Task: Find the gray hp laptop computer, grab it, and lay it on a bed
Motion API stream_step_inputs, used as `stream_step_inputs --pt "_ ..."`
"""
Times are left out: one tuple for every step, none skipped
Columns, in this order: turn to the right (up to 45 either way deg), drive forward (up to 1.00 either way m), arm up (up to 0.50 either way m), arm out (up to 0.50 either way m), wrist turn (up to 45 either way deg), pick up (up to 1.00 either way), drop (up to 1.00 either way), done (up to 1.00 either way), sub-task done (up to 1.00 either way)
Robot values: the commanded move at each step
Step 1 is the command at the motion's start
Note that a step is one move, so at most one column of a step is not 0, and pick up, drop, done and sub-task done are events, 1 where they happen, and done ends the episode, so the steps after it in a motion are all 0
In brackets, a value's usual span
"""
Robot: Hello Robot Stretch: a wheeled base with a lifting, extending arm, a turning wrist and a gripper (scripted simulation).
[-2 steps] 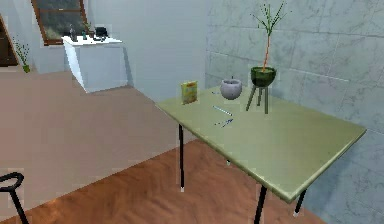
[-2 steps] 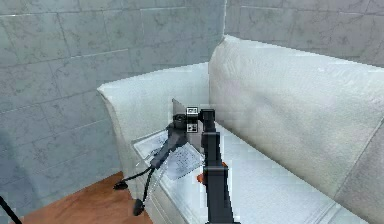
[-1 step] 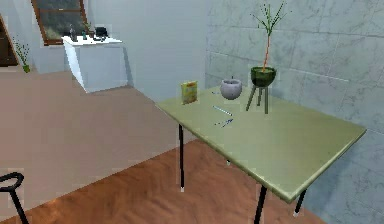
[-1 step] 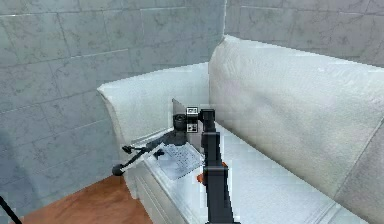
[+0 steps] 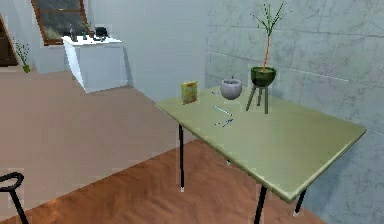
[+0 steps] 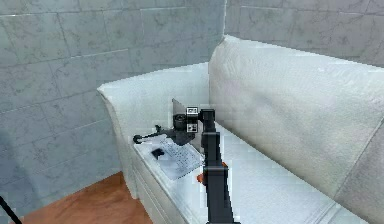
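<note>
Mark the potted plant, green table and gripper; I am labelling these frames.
potted plant (image 5: 264,75), forward view, on its dark pot.
green table (image 5: 290,140), forward view, bare tabletop.
gripper (image 6: 142,136), arm side view, midway between its fingertips.

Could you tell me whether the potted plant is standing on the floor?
No, the plant stands on the table, beside a grey bowl.

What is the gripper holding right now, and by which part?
Cannot be told: the gripper shows at a flat grey slab that lies on the white cushioned seat, so no hold can be confirmed.
</note>
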Motion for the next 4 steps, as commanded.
stream_step_inputs --pt "0.0 0.00 0.00 0.00 21.0 0.00 0.00 0.00 0.00" --pt "0.0 0.00 -0.30 0.00 0.0 0.00 0.00 0.00 0.00" --pt "0.0 0.00 0.00 0.00 0.0 1.00 0.00 0.00 0.00" --pt "0.0 0.00 0.10 0.00 0.0 0.00 0.00 0.00 0.00"
